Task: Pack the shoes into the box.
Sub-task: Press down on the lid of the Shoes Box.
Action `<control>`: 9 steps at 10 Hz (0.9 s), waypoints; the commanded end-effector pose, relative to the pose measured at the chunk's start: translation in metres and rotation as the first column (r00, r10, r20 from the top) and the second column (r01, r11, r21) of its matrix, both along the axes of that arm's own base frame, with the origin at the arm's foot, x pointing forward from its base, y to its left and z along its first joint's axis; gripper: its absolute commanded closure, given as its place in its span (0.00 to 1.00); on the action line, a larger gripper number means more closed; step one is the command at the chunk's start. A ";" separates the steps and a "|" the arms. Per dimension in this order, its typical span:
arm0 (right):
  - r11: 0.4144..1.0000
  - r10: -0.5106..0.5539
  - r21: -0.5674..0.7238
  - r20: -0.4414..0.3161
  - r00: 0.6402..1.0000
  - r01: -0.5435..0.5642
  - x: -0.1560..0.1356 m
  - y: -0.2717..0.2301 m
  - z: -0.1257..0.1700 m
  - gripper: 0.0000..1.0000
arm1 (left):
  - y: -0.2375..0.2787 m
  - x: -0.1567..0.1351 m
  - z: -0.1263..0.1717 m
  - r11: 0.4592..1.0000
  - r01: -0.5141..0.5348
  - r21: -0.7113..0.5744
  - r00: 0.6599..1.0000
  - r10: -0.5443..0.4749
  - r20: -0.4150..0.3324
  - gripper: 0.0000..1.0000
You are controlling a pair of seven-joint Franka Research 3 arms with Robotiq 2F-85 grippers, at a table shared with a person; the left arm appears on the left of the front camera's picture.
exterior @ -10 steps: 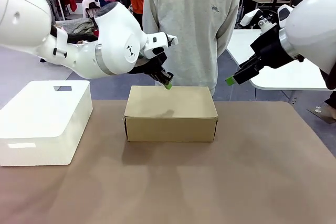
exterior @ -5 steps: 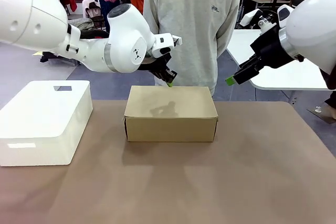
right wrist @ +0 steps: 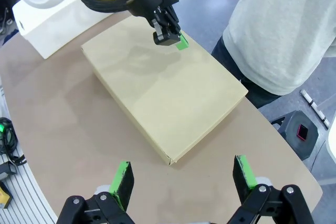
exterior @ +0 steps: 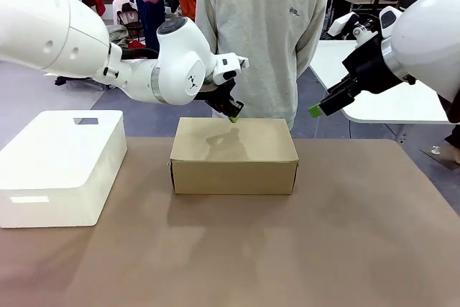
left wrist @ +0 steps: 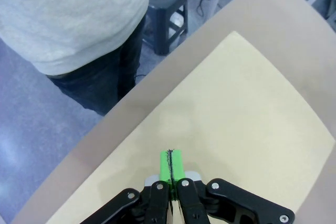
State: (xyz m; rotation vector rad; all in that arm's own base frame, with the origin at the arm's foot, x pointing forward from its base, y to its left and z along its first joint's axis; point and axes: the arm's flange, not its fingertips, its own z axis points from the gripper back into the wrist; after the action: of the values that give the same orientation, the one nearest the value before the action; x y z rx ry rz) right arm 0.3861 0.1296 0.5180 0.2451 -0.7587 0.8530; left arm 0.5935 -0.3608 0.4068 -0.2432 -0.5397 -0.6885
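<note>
The room is a busy open floor: people stand at the back, and a white table [exterior: 388,102] sits behind the right arm. A person [exterior: 262,34] in a grey sweatshirt stands at the far edge of the brown bench [exterior: 237,249]. On the bench's left side sits a white container [exterior: 61,163]. The box [exterior: 234,154] rests mid-bench toward the far edge, lid closed. The left gripper [exterior: 234,115] hangs just above the box's far edge, green pads [left wrist: 171,165] pressed together on nothing. The right gripper [right wrist: 184,179] hovers spread wide, well clear of the box.
</note>
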 end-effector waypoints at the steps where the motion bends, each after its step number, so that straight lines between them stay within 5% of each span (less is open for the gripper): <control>1: 1.000 -0.015 0.009 -0.006 1.000 0.015 -0.002 0.000 -0.001 0.00 | -0.003 0.009 -0.007 0.999 -0.043 0.033 0.999 0.043 -0.020 1.00; 5: 1.000 -0.015 0.009 -0.006 1.000 0.015 -0.002 0.000 -0.001 0.00 | 0.002 0.017 -0.025 0.996 -0.074 0.053 0.996 0.077 -0.053 1.00; 9: 1.000 -0.015 0.009 -0.006 1.000 0.015 -0.002 0.000 -0.001 0.00 | 0.016 -0.025 0.055 0.996 -0.090 0.010 0.989 0.088 0.123 1.00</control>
State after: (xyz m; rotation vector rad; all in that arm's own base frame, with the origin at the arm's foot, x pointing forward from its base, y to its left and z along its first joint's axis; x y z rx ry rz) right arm 0.3862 0.1295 0.5179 0.2471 -0.7581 0.8503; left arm 0.5919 -0.3548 0.4536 -0.2067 -0.6289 -0.6447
